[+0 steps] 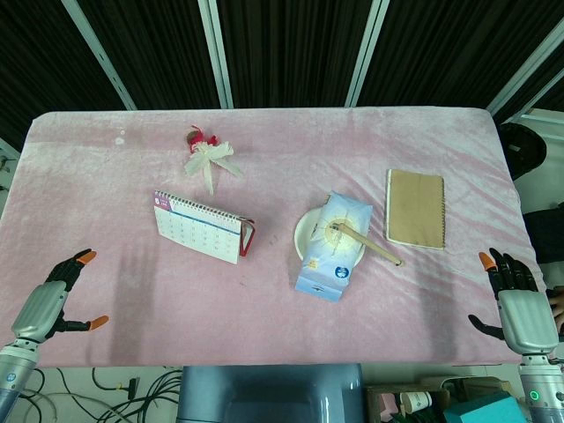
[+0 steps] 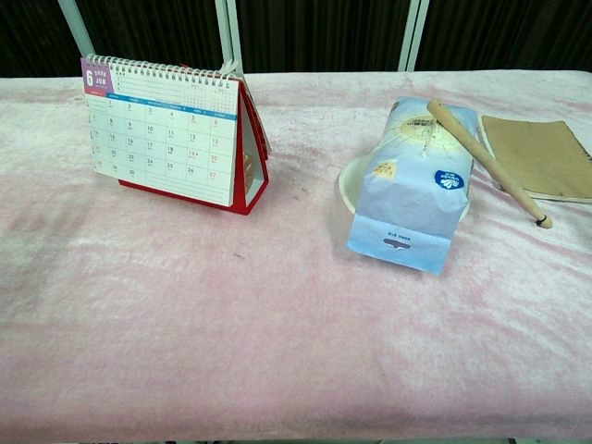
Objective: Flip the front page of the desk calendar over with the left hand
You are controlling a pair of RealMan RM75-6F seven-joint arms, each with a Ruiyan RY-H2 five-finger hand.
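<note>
The desk calendar (image 1: pixel 199 227) (image 2: pixel 166 129) stands upright on the pink table, left of centre, on a red base with a wire spiral along its top edge. Its front page shows a month grid and faces me. My left hand (image 1: pixel 55 298) hovers at the table's near left corner, well short of the calendar, fingers apart and holding nothing. At the near right corner my right hand (image 1: pixel 520 298) is also open and holds nothing. Neither hand shows in the chest view.
A blue-and-white paper bag (image 1: pixel 333 245) (image 2: pixel 418 180) lies over a white bowl (image 1: pixel 308 231) with a wooden stick (image 1: pixel 368 243) (image 2: pixel 486 159) across it. A brown notebook (image 1: pixel 415 208) (image 2: pixel 538 155) lies at right. A ribbon bow (image 1: pixel 210 157) sits behind the calendar.
</note>
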